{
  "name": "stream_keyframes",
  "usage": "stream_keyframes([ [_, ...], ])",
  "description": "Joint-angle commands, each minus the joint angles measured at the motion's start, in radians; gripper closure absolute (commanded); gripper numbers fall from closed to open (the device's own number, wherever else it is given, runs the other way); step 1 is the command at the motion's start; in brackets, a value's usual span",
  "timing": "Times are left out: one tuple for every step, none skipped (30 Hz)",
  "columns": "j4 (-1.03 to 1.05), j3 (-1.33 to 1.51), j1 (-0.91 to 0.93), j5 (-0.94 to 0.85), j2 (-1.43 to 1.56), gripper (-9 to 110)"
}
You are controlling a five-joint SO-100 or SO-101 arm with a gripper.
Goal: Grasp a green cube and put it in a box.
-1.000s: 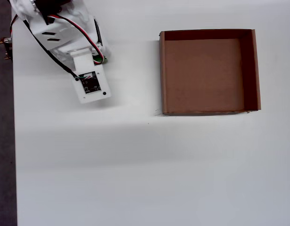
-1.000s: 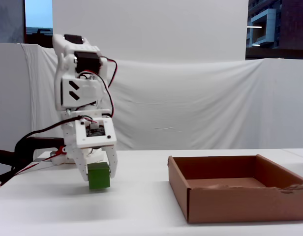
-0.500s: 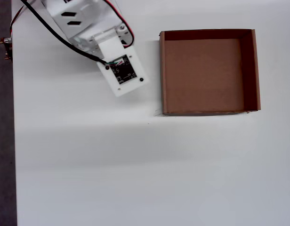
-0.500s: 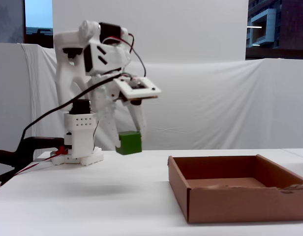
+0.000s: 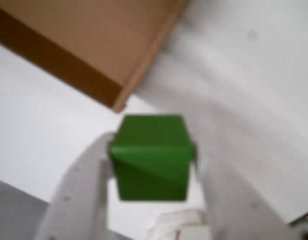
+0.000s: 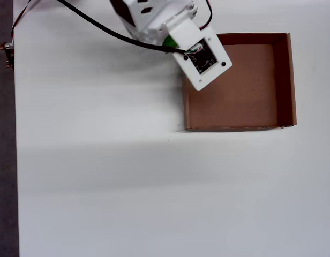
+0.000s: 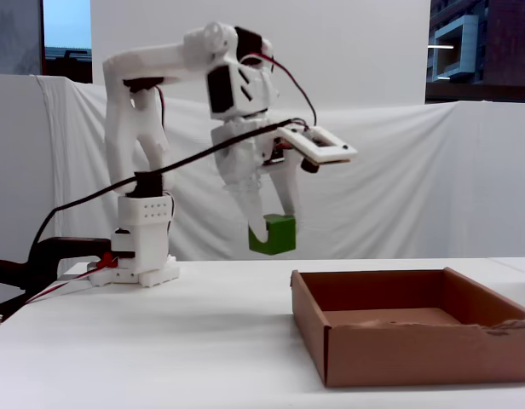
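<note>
Currently, wrist view: pincer (image 5: 151, 165) is clamped on the green cube (image 5: 150, 157), one finger on each opposite side face. Cube sits square between the fingers and looks rigid and light, probably smooth plastic or wood, so a flat-face pinch like this one should hold; a corner grip would likely slip. A corner of the box (image 5: 101, 50) lies ahead of the pincer, up and left, over the white surface (image 5: 39, 130). View is blurred, so fine contact detail is unreadable.

Overhead view: the arm's camera plate hides most of the pincer; only a sliver of the green cube (image 6: 168, 42) peeks out beside it. The box (image 6: 285, 80) sits on the surface (image 6: 100, 176), its upper-left corner under the plate. Visible floor of the box is bare cardboard; the covered corner can't be checked.

Fixed view: pincer (image 7: 269, 228) hangs pointing down, the green cube (image 7: 274, 234) at its tips, well clear of the surface (image 7: 160, 341). The box (image 7: 399, 345) is below and to the right, low walls, open top, nothing visible inside. My read: carry phase, release not yet done.
</note>
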Motion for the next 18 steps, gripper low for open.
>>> stream_keyframes([
  [0.005,-0.095,-0.025,0.003,0.002,88],
  [0.006,-0.117,-0.034,0.003,-0.018,88],
  [0.006,-0.137,-0.04,0.005,-0.037,88],
  [0.006,-0.163,-0.043,0.006,-0.061,88],
  [0.006,-0.19,-0.044,0.006,-0.087,88],
  [0.006,-0.225,-0.046,0.008,-0.123,88],
  [0.006,-0.256,-0.048,0.008,-0.153,88],
  [0.006,-0.287,-0.049,0.008,-0.183,88],
  [0.006,-0.314,-0.051,0.008,-0.212,88],
  [0.006,-0.342,-0.054,0.008,-0.239,88],
  [0.006,-0.367,-0.057,0.008,-0.265,88],
  [0.006,-0.391,-0.058,0.009,-0.288,88],
  [0.006,-0.41,-0.06,0.011,-0.31,88],
  [0.008,-0.428,-0.061,0.012,-0.328,88],
  [0.012,-0.446,-0.063,0.012,-0.347,88],
  [0.014,-0.466,-0.066,0.012,-0.365,88],
  [0.017,-0.48,-0.067,0.012,-0.38,88],
  [0.018,-0.497,-0.069,0.014,-0.397,88],
])
